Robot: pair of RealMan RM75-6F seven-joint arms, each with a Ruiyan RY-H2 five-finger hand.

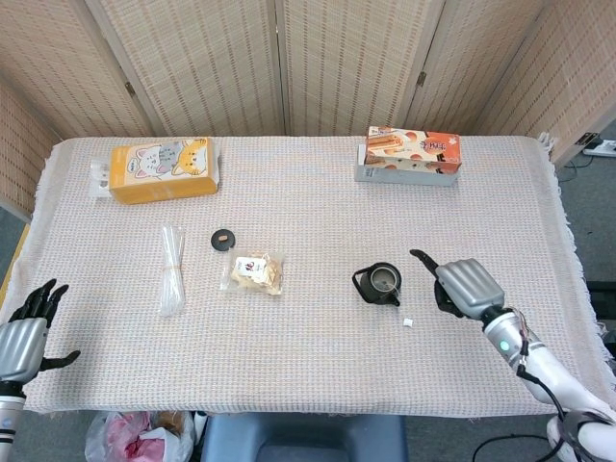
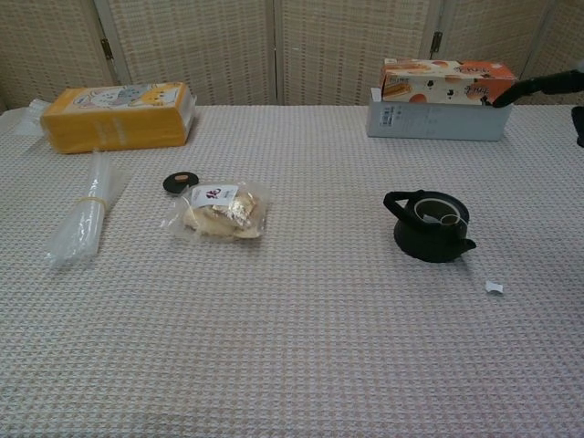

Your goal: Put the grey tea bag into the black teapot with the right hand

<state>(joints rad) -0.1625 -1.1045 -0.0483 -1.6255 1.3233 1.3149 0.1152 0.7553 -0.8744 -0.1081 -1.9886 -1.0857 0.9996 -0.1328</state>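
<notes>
The black teapot stands lidless right of the table's middle, and the grey tea bag lies inside its opening. The bag's thread runs over the rim to a small white tag lying on the cloth to the pot's right. My right hand hovers to the right of the pot, apart from it, one finger extended, the others curled, holding nothing; the chest view catches only a dark fingertip at its right edge. Off the table's near left corner my left hand is open.
The teapot's round black lid lies beside a clear snack bag. A bundle in clear plastic lies further left. A yellow cat-print pack stands at the back left, an orange box at the back right.
</notes>
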